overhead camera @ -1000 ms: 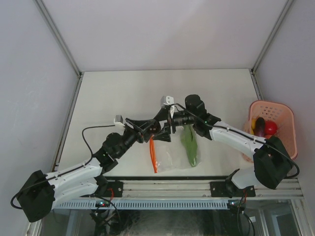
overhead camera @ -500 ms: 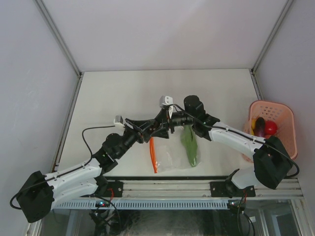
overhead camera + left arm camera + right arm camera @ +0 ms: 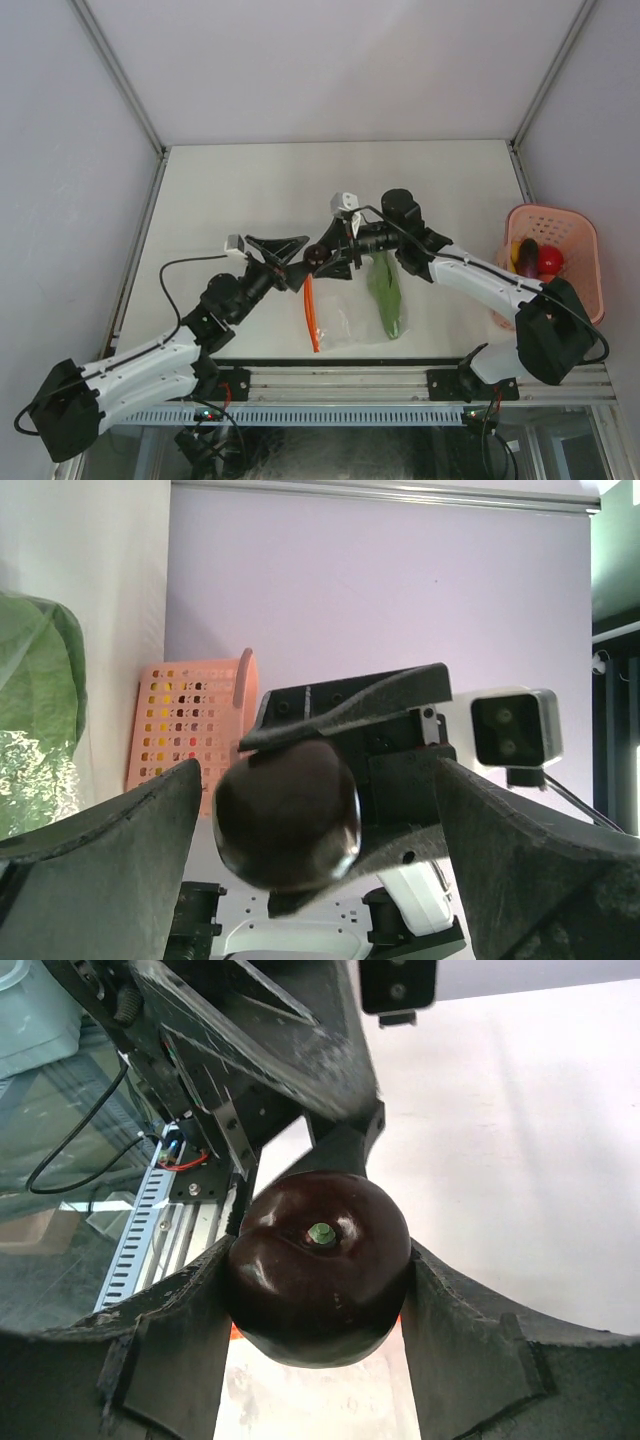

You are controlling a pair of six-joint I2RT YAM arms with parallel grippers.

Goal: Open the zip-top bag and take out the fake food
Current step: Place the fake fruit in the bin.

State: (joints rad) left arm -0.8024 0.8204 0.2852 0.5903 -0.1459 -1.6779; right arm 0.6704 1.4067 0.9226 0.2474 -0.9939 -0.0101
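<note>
The dark round fake fruit point(image 3: 315, 255) hangs just above the far end of the red strip point(image 3: 312, 310) on the zip-top bag point(image 3: 345, 318). It is clamped in the right pincer point(image 3: 320, 1270), stem end toward that wrist, and being round it has no long axis to mind. The left pincer point(image 3: 318, 780) gapes wide around it without touching. A long green piece point(image 3: 386, 290) lies along the bag's right side, parallel to the strip. The pink basket point(image 3: 578, 222) sits well right of the bag on the right arm's side, so that carry seems likely.

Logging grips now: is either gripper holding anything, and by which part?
The right gripper clamps the dark round toy fruit across its sides. The left gripper is open, holding nothing.
</note>
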